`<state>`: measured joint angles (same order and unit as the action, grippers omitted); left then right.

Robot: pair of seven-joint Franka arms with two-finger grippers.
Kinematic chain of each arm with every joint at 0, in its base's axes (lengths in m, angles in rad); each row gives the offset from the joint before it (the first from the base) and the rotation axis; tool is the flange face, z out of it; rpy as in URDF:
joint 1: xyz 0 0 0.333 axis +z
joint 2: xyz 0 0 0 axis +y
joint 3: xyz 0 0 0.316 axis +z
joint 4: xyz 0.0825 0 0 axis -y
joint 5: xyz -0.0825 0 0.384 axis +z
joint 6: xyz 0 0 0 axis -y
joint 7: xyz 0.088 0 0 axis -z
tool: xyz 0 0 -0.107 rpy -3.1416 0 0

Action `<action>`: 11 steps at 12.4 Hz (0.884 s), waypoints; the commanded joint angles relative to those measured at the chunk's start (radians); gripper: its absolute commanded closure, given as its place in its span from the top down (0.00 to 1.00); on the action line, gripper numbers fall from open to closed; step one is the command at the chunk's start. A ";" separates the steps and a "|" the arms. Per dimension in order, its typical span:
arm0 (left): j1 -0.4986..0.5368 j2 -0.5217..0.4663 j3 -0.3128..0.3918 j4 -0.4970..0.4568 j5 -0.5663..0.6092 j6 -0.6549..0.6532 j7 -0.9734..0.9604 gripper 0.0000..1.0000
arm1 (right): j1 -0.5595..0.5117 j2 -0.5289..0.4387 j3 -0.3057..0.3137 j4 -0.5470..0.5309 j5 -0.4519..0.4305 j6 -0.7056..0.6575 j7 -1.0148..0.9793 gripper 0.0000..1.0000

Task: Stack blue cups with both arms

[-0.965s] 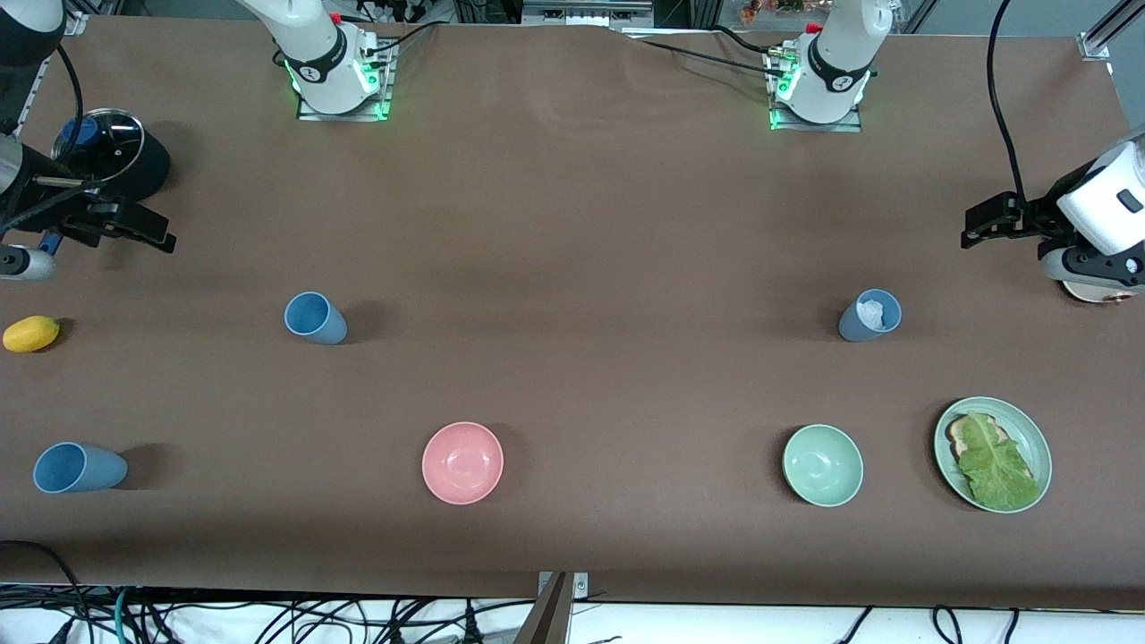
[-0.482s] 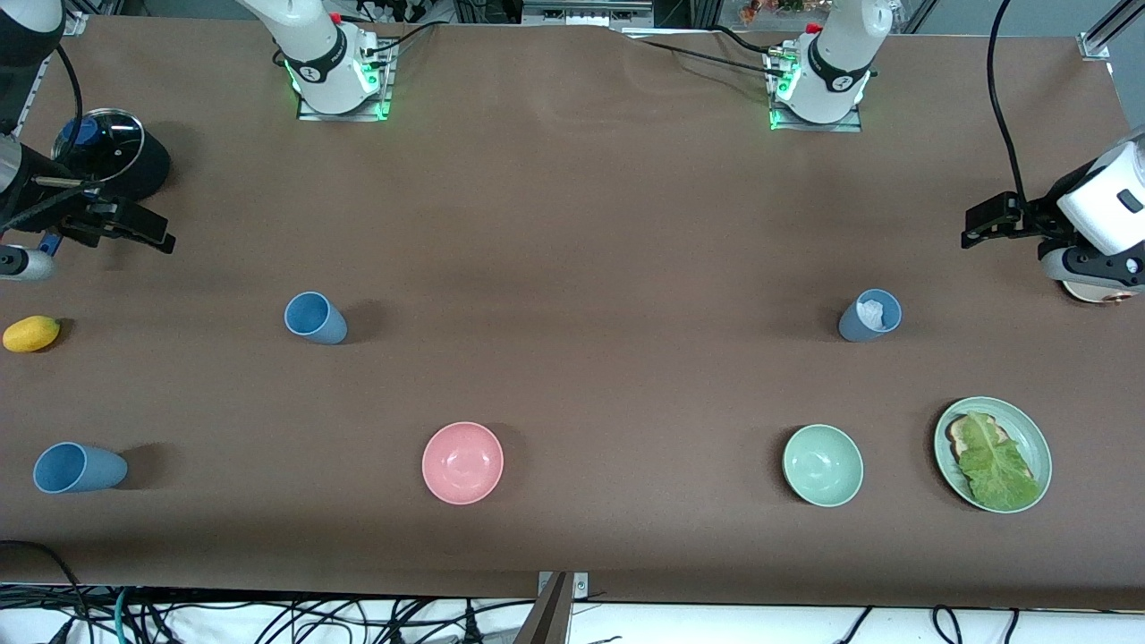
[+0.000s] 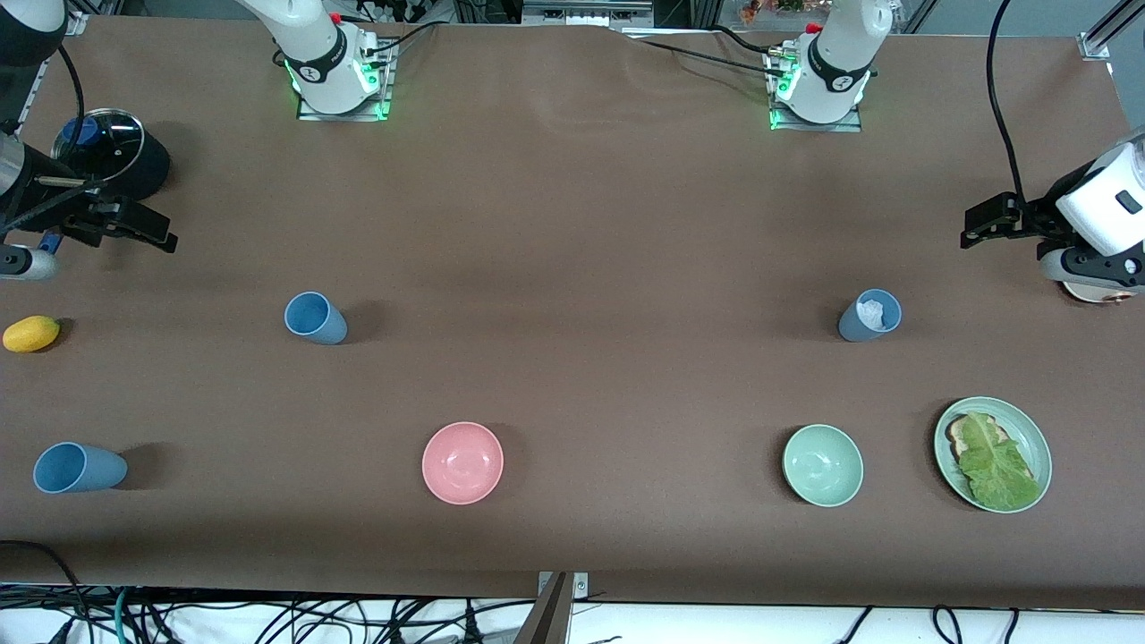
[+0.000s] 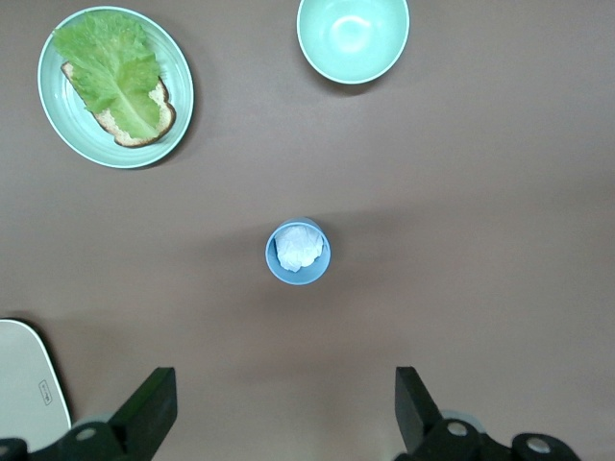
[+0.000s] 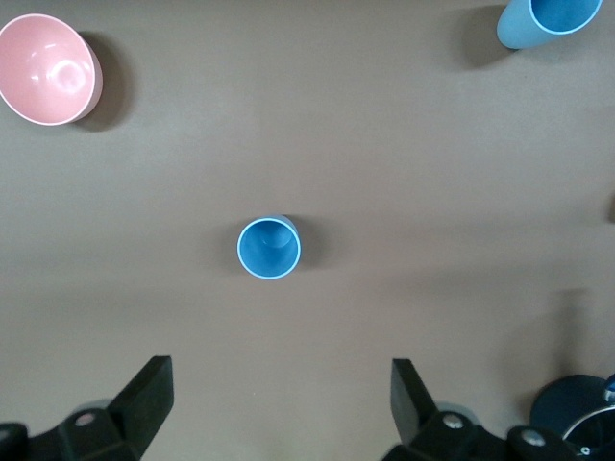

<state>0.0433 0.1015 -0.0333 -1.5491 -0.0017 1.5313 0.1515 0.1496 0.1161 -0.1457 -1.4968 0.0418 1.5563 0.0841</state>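
Front view, surface (image 3: 572,224): brown; three blue cups stand upright on it, well apart.
Front view, bright blue cup (image 3: 315,317): toward the right arm's end, farther from the camera than the pink bowl (image 3: 462,462).
Front view, second bright blue cup (image 3: 78,468): near the camera, at the right arm's end.
Front view, greyer blue cup (image 3: 869,315): toward the left arm's end, white crumpled stuff inside, farther from the camera than the pale green bowl (image 3: 823,465).
Front view, right hand (image 3: 134,228): at the edge of the right arm's end, beside a dark pot (image 3: 112,161), well apart from any cup.
Front view, left hand (image 3: 988,219): at the left arm's end, clear of the greyer cup.
Left wrist view, left hand (image 4: 286,413): fingers (image 4: 154,408) wide apart, empty, the greyer blue cup (image 4: 298,253) centred ahead, untouched; a plate (image 4: 178,86) with bread and lettuce lies near.
Right wrist view, right hand (image 5: 279,408): fingers (image 5: 149,394) wide apart, empty, the bright blue cup (image 5: 269,248) centred ahead, untouched.
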 commanded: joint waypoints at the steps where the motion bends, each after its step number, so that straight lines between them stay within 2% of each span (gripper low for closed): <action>1: 0.003 -0.011 -0.003 -0.014 0.023 0.012 -0.006 1.00 | 0.001 -0.009 0.003 0.001 0.010 -0.010 0.017 1.00; 11: 0.009 0.018 0.003 0.000 0.026 0.012 0.005 1.00 | 0.002 -0.009 0.017 0.001 0.007 -0.024 0.005 1.00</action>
<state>0.0478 0.1175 -0.0266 -1.5500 -0.0017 1.5326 0.1515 0.1518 0.1161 -0.1310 -1.4968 0.0419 1.5441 0.0840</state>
